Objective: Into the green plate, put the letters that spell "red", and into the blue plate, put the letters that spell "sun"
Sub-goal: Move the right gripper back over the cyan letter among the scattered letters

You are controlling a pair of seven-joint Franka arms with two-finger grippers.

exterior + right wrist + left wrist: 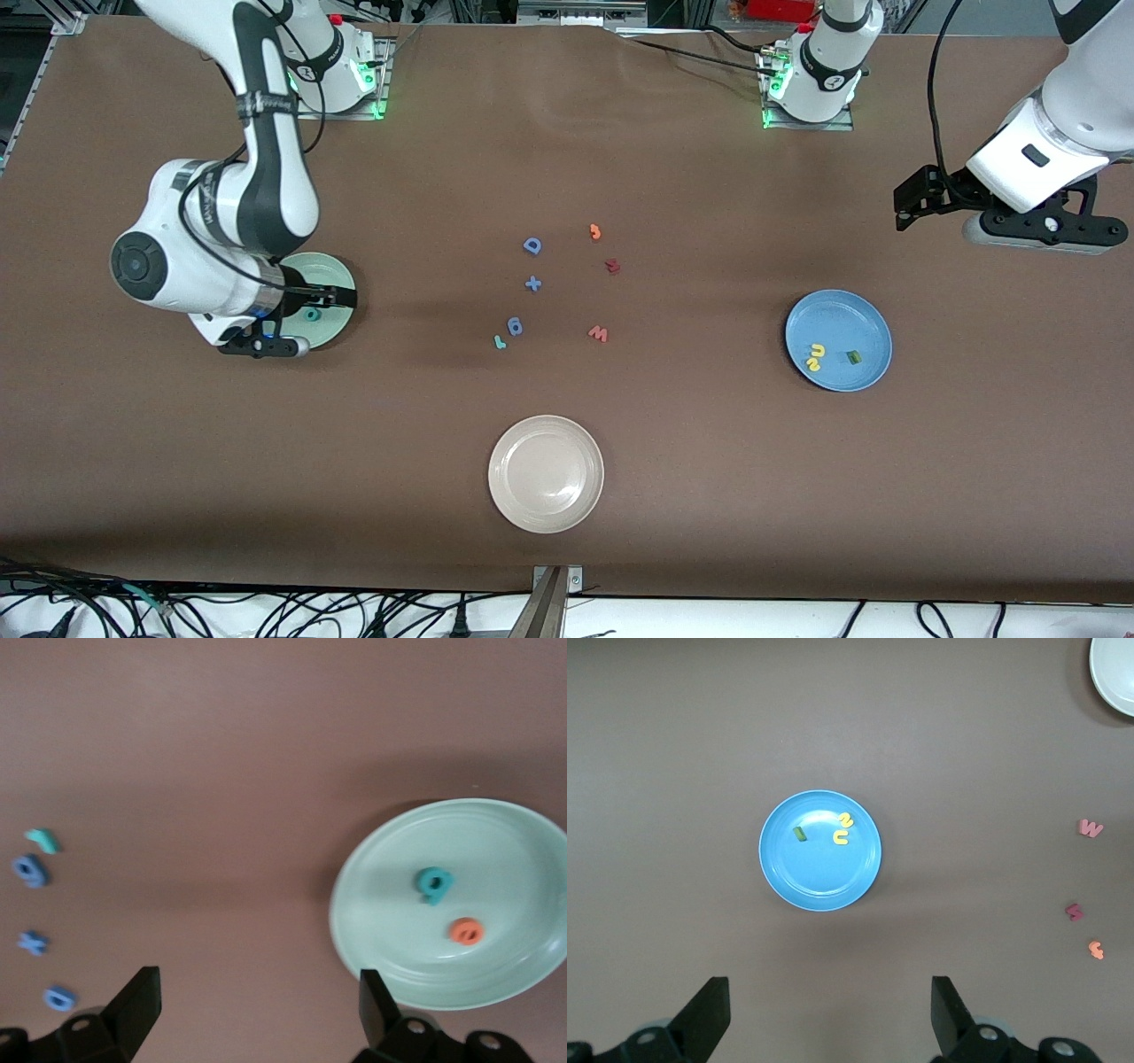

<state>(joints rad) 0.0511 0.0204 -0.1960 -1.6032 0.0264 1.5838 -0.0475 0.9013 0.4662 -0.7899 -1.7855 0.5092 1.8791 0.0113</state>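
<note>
The blue plate (838, 340) holds two yellow letters (815, 357) and a green letter (854, 357). The teal "r" (500, 342) lies mid-desk, still outside any plate. The green plate (452, 904) carries the teal "d" (434, 884) and orange "e" (466, 931) (apart). The right tool (257, 1014) hangs over its rim, spread wide, empty. The left tool (831, 1019) waits open over bare desk, holding nothing.

The brown table covering (709, 461) looks matt and cloth-like. The round cream-white plate (546, 474) near its front edge is smooth and glossy; the small teal looped foam letter (435, 884) looks soft and matt.
</note>
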